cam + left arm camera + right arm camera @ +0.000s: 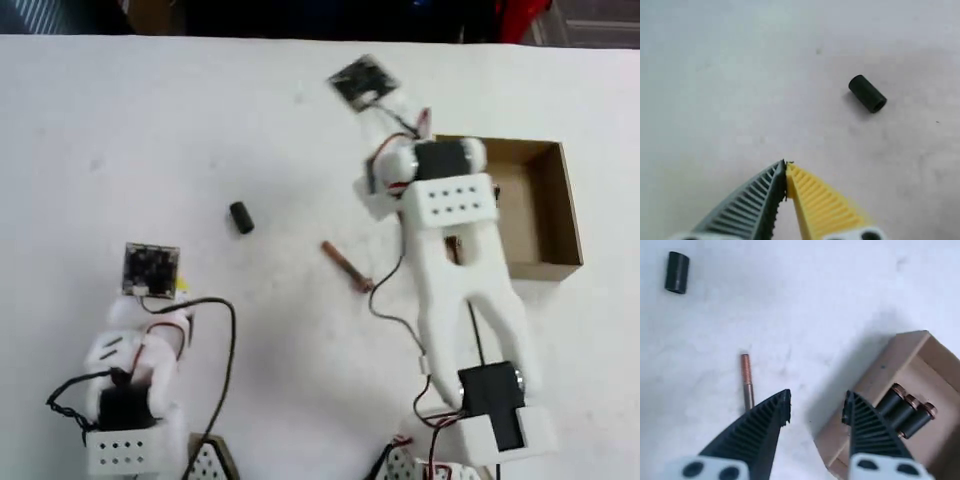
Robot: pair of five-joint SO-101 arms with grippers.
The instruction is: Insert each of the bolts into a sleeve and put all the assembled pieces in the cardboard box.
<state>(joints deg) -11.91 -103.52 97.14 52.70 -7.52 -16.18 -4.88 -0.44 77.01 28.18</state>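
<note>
On the table [100,120] lay 1 bolt [345,265] and 1 sleeve [240,217]; the left jaws were together, the right jaws apart near the cardboard box [566,200].

— How does your left gripper [786,172] stand?
— Its grey and yellow jaws meet tip to tip, and your left arm [128,400] is folded back close to its base.
— And your right gripper [817,407]?
— Jaws spread apart, pointing down; your right arm [462,270] is stretched far forward
</note>
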